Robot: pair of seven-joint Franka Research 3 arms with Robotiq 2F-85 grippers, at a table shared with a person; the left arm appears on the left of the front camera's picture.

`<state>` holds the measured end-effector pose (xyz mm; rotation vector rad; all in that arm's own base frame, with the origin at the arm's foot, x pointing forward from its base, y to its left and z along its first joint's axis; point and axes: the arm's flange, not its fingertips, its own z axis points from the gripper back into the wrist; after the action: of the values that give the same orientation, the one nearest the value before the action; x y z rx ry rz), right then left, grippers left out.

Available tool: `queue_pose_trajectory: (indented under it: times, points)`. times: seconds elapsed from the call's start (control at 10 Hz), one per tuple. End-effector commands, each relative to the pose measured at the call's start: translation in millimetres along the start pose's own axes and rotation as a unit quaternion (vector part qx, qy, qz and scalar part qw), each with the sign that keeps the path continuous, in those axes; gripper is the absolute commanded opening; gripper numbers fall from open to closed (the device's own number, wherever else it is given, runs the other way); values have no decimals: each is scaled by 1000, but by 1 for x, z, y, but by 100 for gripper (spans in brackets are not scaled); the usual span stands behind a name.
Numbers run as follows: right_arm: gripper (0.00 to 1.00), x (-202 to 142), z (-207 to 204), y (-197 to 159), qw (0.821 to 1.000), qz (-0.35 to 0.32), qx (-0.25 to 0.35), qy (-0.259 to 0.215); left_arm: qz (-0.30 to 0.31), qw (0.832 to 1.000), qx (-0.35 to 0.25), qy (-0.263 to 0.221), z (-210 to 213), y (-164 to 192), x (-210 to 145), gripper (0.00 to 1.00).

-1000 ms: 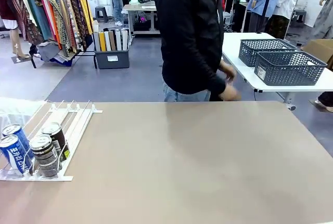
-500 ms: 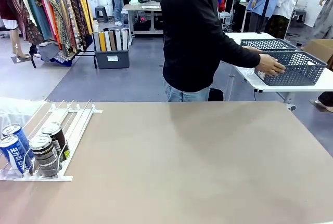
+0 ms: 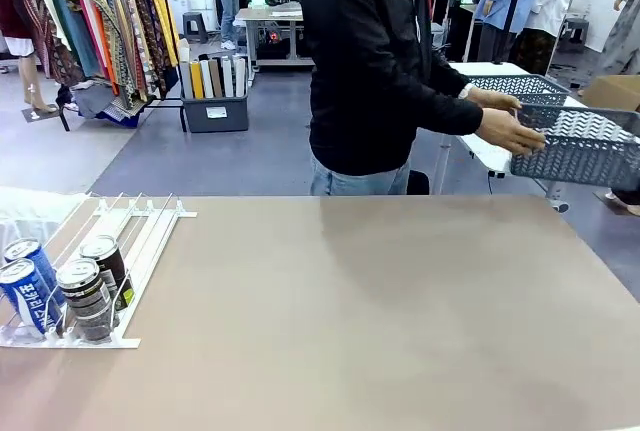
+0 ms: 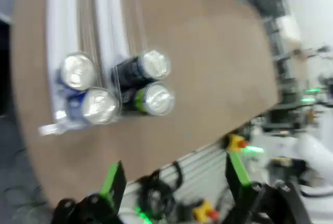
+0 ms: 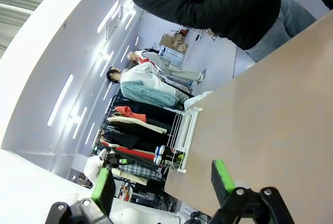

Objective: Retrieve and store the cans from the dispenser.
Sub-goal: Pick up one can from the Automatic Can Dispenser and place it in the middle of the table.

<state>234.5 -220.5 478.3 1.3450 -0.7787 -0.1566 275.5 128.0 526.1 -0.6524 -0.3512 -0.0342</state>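
Toward the counter's far left corner, the dispenser lay flat with four cans standing upright at its stoppered end, two blue ones in the left lanes and two dark ones just beside them on the right. Across the counter a person stood turned sideways, both hands gripping a grey woven basket off to the right. High up, to the near side of the cans, the left pincer hung released with nothing between its green pads, and the right pincer was likewise spread wide and empty above bare counter.
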Motion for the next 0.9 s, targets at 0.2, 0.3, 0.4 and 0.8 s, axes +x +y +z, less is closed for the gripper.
queue_pose_trajectory:
  times: [0.2,0.3,0.4,0.8]
  points:
    - [100,5,-1,4,1000,3,13,-9,-37,899,403,164,-20,-74,38,100]
    - [100,5,-1,4,1000,3,13,-9,-18,876,453,162,-28,-82,43,100]
    - [100,5,-1,4,1000,3,13,-9,-9,871,464,161,-34,-86,46,100]
    - [100,5,-1,4,1000,3,13,-9,-24,921,376,96,-33,-91,43,100]
